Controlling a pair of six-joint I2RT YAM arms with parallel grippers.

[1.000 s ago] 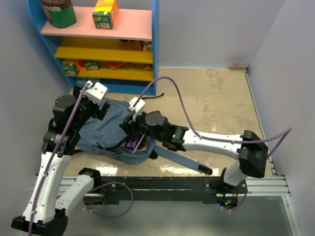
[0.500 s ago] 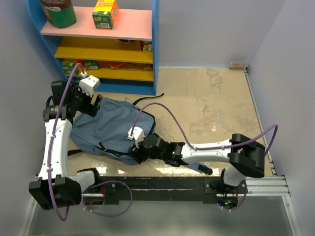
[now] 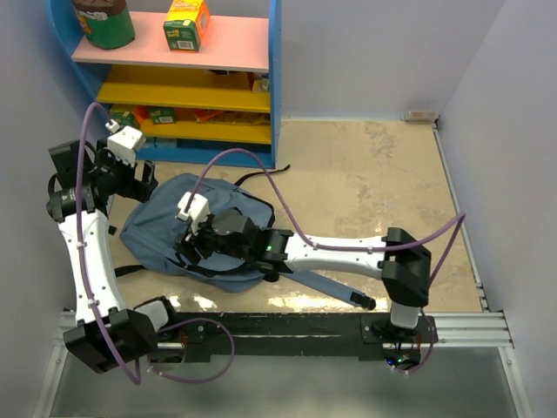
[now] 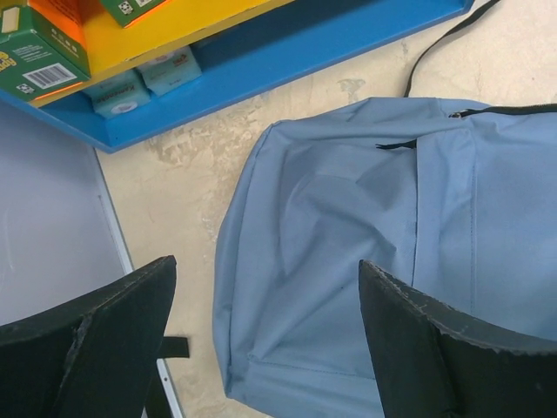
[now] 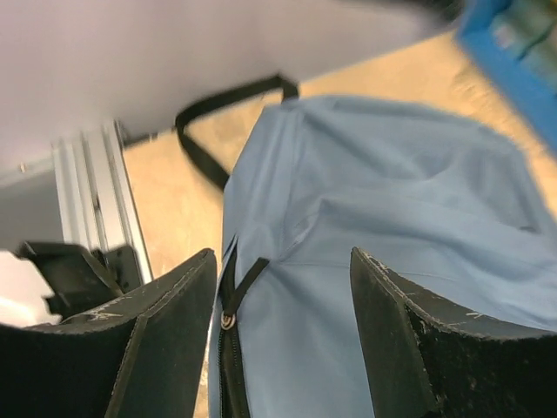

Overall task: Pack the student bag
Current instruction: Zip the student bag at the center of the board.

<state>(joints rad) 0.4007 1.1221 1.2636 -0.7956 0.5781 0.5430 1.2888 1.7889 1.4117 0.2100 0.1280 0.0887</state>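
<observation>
The slate-blue student bag (image 3: 157,228) lies flat on the floor in front of the shelf. My left gripper (image 3: 144,180) hovers open and empty above the bag's far left end; in the left wrist view the bag (image 4: 348,261) fills the gap between its fingers (image 4: 267,266). My right gripper (image 3: 190,246) is open over the bag's near side. In the right wrist view the gripper (image 5: 283,257) straddles the bag fabric (image 5: 392,200), with the black zipper pull (image 5: 228,320) close to the left finger. No contents show.
A blue shelf unit (image 3: 187,87) with pink and yellow boards holds boxes and a jar behind the bag; its base shows in the left wrist view (image 4: 261,70). A shoulder strap (image 3: 326,286) trails right. The metal rail (image 3: 305,326) runs along the near edge. A wall stands left.
A purple book seen at the bag's opening one second ago no longer shows. My left gripper sank back to the far left. My right gripper swept left across the bag.
</observation>
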